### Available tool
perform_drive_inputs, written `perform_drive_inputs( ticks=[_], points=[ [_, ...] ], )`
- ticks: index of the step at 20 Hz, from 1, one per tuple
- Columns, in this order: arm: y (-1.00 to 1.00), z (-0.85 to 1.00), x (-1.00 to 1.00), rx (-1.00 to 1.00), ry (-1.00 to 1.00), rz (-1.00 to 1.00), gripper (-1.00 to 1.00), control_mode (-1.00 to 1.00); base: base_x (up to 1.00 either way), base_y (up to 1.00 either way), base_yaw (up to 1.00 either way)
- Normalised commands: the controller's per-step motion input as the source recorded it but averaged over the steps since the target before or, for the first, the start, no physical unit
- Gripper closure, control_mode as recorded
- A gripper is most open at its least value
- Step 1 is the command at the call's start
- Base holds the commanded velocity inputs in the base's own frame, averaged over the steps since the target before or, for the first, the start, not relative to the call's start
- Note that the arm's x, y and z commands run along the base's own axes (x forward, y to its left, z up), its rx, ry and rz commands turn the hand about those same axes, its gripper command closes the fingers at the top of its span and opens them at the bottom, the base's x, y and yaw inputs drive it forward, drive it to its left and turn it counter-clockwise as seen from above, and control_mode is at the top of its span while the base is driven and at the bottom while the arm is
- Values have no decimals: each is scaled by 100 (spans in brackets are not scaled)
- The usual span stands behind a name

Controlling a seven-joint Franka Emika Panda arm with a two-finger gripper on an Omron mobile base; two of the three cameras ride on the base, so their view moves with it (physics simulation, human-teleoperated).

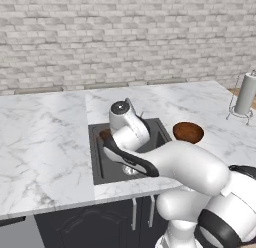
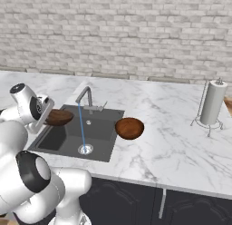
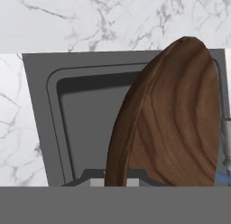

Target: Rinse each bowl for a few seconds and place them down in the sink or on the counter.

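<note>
Below the hand (image 2: 50,114) the sink (image 2: 59,139) lies open; faucet (image 2: 84,96) and water stream (image 2: 82,126) stand beside it.

In the left base view the arm (image 1: 165,162) hides most of the sink (image 1: 97,162); the claw hides most of the held bowl (image 3: 176,114).

My gripper (image 2: 46,116) clamps one bowl (image 2: 59,117) over the sink (image 2: 102,151); water stream (image 2: 81,126) falls just beyond it.
</note>
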Motion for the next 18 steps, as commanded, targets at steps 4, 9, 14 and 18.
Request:
perform_drive_inputs(
  ticks=[4,9,14,18],
  points=[
    [-13,1,-6,-3,-5,-2,100,-100,0,0,0],
    [-4,2,0,-6,-4,-2,100,-100,0,0,0],
    [-3,0,0,-3,-2,0,100,-100,0,0,0],
    [-14,0,7,0,0,0,100,-100,0,0,0]
  ],
)
